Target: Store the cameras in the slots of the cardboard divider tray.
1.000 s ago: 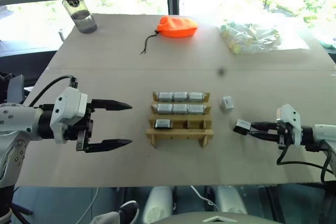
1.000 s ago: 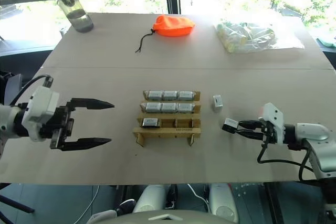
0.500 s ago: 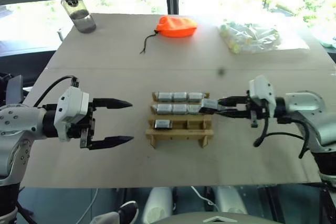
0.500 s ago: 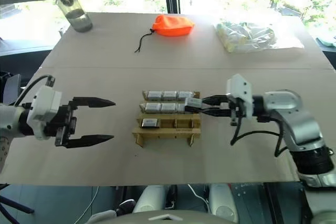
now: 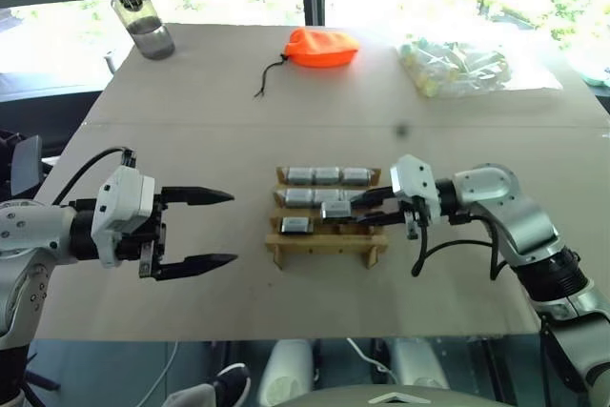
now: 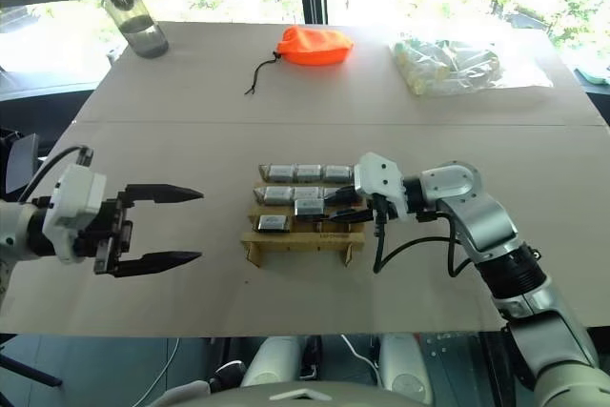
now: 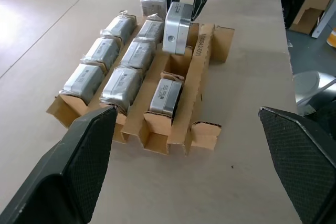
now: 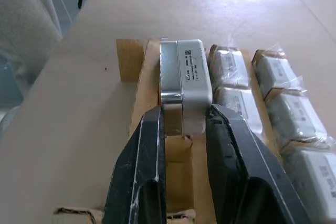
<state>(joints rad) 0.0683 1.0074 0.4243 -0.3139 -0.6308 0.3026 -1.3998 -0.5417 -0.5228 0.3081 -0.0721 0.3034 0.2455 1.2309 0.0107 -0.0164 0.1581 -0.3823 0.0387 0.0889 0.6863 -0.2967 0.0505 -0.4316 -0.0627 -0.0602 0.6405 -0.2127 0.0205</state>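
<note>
The right tool (image 5: 351, 213), its two black fingers clamped on a small silver-grey boxy camera (image 5: 335, 210), holds it just above the middle slot of the third row of the tan cardboard divider tray (image 5: 328, 245), which stands near the middle of the pale beige surface (image 5: 191, 102). The tray's two far rows each hold three wrapped silver-grey cameras (image 5: 327, 176), and one more camera (image 5: 297, 225) lies in the left slot of the third row. The left tool (image 5: 200, 229) hangs well to the left of the tray, its fingers spread wide with nothing between them. At the far edge of the surface are a clear water bottle (image 5: 143, 21), an orange pouch (image 5: 320, 48) and a clear bag of pale items (image 5: 457, 66).
</note>
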